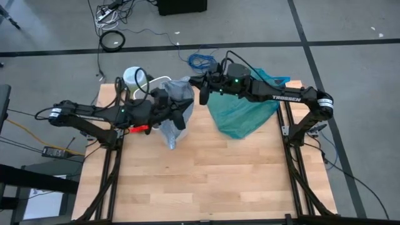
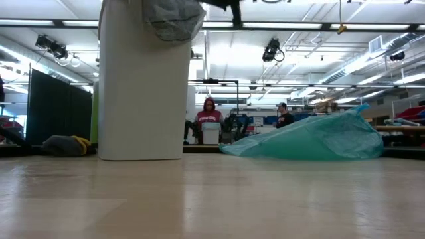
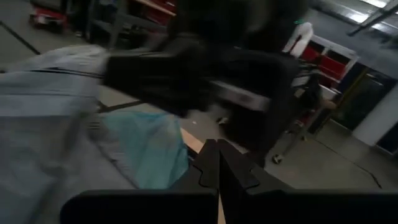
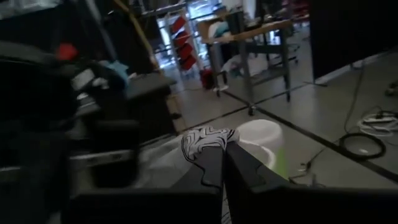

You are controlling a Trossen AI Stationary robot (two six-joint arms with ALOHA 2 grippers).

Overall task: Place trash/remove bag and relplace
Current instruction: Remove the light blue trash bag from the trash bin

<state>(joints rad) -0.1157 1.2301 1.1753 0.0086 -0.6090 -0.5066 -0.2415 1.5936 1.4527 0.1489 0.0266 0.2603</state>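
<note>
Slippage is the main risk as I judge it: the bag (image 1: 175, 109), the thin grey-white liner, sits bunched over the mouth of the white bin (image 2: 141, 86) just above centre in the high view, with both grippers crowded at its rim. The left gripper (image 1: 183, 119) comes in from the left of the frame with its jaws together; its wrist view shows the fingers (image 3: 214, 168) pressed tip to tip with no plastic visibly between them, so it may have closed on nothing and the liner could stay put when the arm lifts. The right gripper (image 1: 203, 94) reaches in from the right, jaws also together, and its wrist view shows a pale crinkled fold at the fingertips (image 4: 217, 163); whether that fold is really pinched I cannot tell. A thin film held by one corner could tear or slide free. A pull from one side could also tip the tall bin. No loose trash shows on the table (image 1: 206, 181).

Close by, the teal-green bag (image 1: 244, 109) lies slumped right of centre, under the right arm, near enough to snag. A green tub with a white top (image 1: 135, 77) stands at the table's upper left edge. In the low view people (image 2: 208, 119) sit far off in the room behind.
</note>
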